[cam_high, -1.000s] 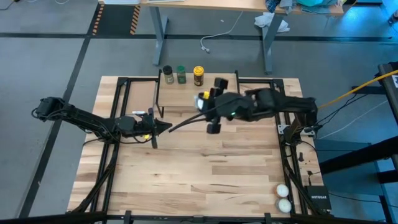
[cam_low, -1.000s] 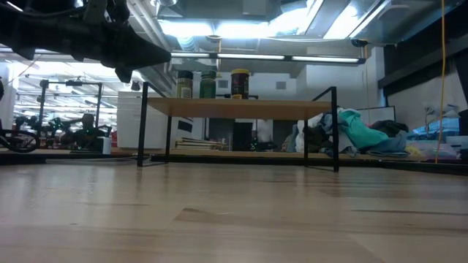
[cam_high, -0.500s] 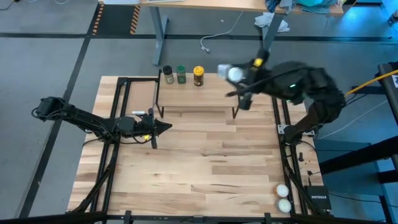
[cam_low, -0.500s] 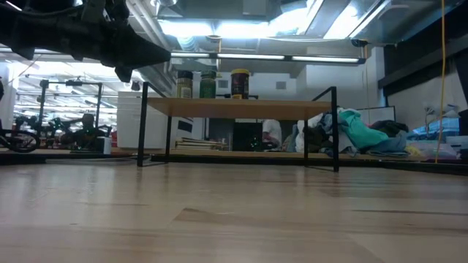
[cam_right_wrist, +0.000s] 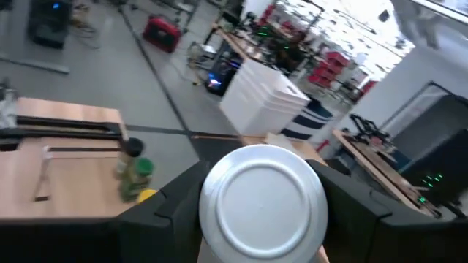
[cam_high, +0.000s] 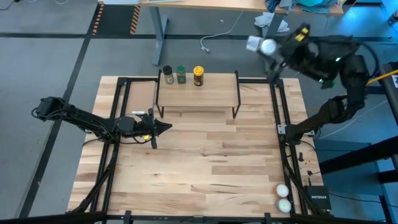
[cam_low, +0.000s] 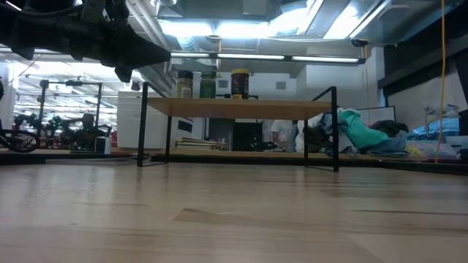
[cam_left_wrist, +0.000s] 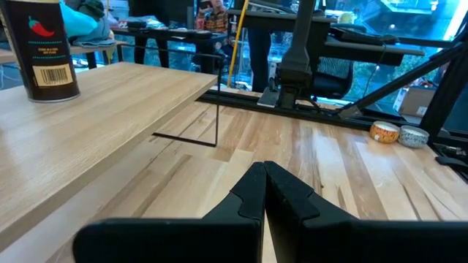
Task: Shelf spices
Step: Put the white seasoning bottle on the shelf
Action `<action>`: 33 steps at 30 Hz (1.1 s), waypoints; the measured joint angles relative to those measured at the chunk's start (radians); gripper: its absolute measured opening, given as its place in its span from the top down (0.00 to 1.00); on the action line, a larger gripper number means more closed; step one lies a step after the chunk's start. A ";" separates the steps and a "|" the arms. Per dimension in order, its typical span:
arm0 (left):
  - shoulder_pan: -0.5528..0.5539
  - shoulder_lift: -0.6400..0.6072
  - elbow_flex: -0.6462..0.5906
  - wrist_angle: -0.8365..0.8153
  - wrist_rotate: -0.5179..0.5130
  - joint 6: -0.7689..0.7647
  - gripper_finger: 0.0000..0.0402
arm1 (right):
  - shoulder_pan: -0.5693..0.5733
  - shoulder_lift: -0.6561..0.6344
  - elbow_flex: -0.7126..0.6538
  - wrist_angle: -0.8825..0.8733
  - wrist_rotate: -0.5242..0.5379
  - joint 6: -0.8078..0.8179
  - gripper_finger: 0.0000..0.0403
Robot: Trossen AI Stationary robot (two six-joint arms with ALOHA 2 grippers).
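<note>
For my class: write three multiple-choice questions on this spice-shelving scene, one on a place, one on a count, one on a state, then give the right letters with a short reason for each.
1. Where is the right gripper?
A. Raised beyond the table's far right corner
B. Resting on the shelf
C. Beside the two whitish balls

2. How many jars stand on the shelf?
A. One
B. Three
C. Four

3. What is the state of the left gripper?
A. Shut on the yellow-lidded jar
B. Wide open over the shelf
C. Shut and holding nothing

Answers:
1. A: the high view shows it past the table corner, away from the whitish balls.
2. B: the black-lidded jar, green-lidded jar and yellow-lidded jar stand there; the white-lidded jar is in the right gripper.
3. C: the left wrist view shows its fingers together, with nothing between.
</note>
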State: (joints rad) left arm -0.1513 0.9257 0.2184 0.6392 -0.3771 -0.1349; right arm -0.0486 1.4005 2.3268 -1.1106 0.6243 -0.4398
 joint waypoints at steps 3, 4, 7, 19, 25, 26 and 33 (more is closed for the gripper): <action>0.000 0.000 0.000 0.000 0.000 0.003 1.00 | -0.069 -0.029 0.000 0.012 -0.036 -0.010 0.48; 0.000 0.000 0.000 0.000 0.000 0.003 1.00 | -0.091 -0.037 0.000 0.016 -0.048 -0.012 0.48; 0.000 0.000 0.000 0.000 0.000 0.003 1.00 | -0.162 -0.055 0.000 0.018 -0.083 -0.026 0.48; 0.000 0.000 0.000 0.000 0.000 0.001 1.00 | -0.559 -0.098 0.000 0.090 -0.411 -0.033 0.48; 0.000 0.000 0.000 0.000 0.000 -0.011 1.00 | -0.773 -0.096 -0.040 0.186 -0.692 0.036 0.48; 0.000 0.000 0.000 0.000 0.000 -0.011 1.00 | -0.798 -0.098 -0.058 0.206 -0.742 0.047 0.48; 0.000 0.000 0.000 0.000 0.000 -0.011 1.00 | -0.849 -0.095 -0.266 0.329 -0.932 0.082 0.48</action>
State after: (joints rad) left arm -0.1513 0.9257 0.2184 0.6395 -0.3767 -0.1463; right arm -0.8973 1.3052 2.0606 -0.7817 -0.3081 -0.3579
